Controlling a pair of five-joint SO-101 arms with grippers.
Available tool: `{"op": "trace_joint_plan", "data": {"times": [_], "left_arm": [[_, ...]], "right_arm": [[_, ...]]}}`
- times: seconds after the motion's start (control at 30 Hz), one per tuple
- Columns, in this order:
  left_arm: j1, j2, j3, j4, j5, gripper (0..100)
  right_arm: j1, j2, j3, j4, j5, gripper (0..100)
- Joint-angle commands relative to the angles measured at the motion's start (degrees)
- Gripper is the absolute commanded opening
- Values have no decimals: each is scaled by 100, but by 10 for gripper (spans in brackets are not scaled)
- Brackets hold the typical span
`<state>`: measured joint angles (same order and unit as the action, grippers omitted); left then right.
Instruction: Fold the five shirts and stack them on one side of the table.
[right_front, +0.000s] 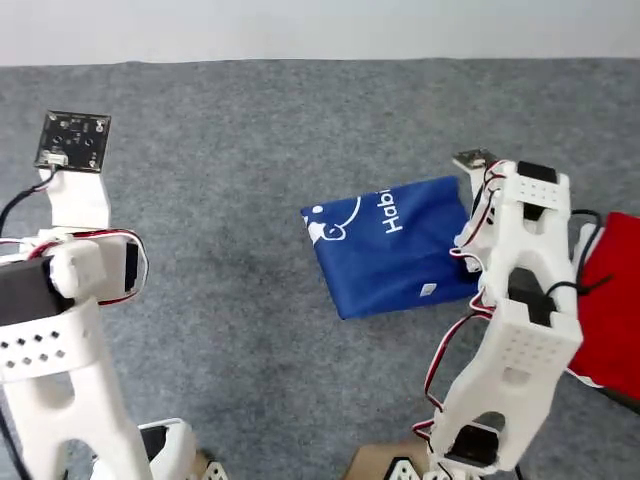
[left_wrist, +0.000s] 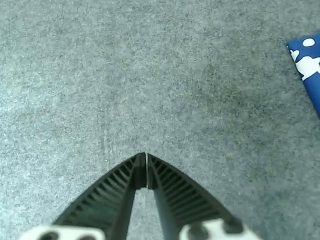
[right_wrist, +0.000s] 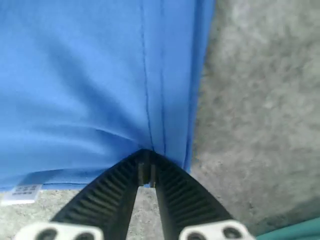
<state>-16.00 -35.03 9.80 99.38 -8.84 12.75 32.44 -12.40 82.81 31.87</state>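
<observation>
The blue shirt (right_front: 395, 245) lies folded into a flat rectangle right under my right gripper (right_wrist: 145, 161). That gripper sits at the shirt's near short edge with its jaws pressed together, and I cannot tell whether they nip any cloth. I judge I am there to flatten or square off that edge, so the fold is neat enough to stack.

The shirt's long axis runs from my right gripper toward my left gripper's side, a little slanted, and its seams run straight ahead of my right tips across that line. The end with the white print (right_front: 345, 220) points away from my right gripper, while the small label (right_front: 428, 291) lies close beside it.

Just past the shirt's short edge, beside my right tips, is grey mat (right_front: 220, 200). A red shirt (right_front: 610, 300) lies behind my right arm, on the side away from my left one, and I take that to be the stacking side. A teal strip (right_wrist: 300, 229) lies close by my right gripper's base.

My left gripper (left_wrist: 146, 159) hangs over bare mat, jaws pressed together and holding nothing. The blue shirt's printed corner lies well off ahead of it, so I judge this arm is parked clear of the work
</observation>
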Motion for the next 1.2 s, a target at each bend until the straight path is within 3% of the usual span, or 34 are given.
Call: {"op": "trace_joint_plan", "data": {"times": [0.0, 0.5, 1.17], "left_arm": [[-9, -132, -31, 88, 53, 13], [9, -325, -22, 97, 62, 13], [35, -1785, 1147, 97, 26, 13]], "right_arm": [[31, -514, -510, 347, -53, 9], [-576, -2484, -633, 1209, -70, 9], [-576, -2624, -615, 1921, -800, 9]]}}
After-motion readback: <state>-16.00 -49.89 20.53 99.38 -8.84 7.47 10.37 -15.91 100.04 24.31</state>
